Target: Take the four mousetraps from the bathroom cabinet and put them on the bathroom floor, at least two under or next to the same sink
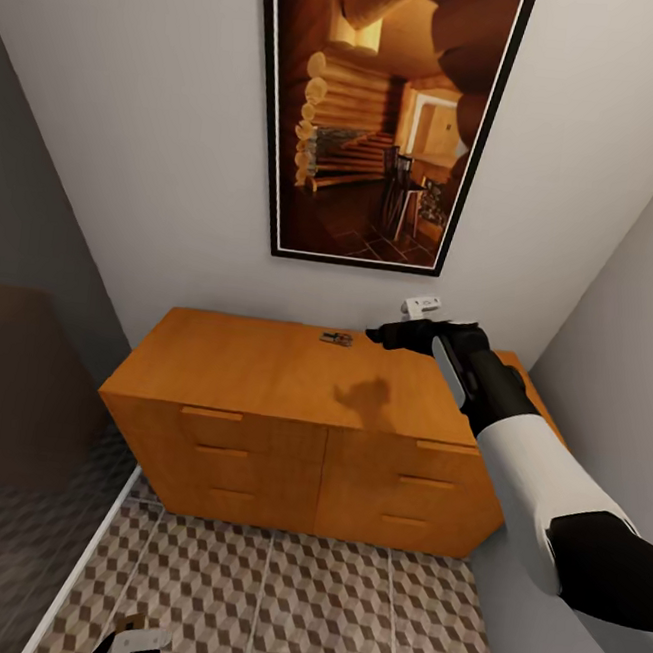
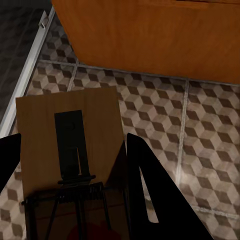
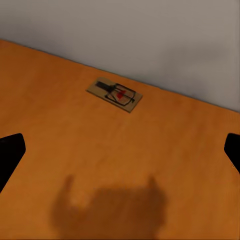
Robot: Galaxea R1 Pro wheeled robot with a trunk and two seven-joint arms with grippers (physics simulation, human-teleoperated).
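Above the cabinet [image 1: 291,373] your right gripper [image 3: 120,150] hangs wide open, empty, near one mousetrap [image 3: 115,94]; your left gripper [image 2: 70,165] clamps another mousetrap [image 2: 65,135].

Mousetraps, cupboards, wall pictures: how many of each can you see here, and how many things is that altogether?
Mousetraps: 2, one on the cabinet top, one held between the left gripper's fingers
Cabinets: 1
Framed pictures: 1
Total: 4
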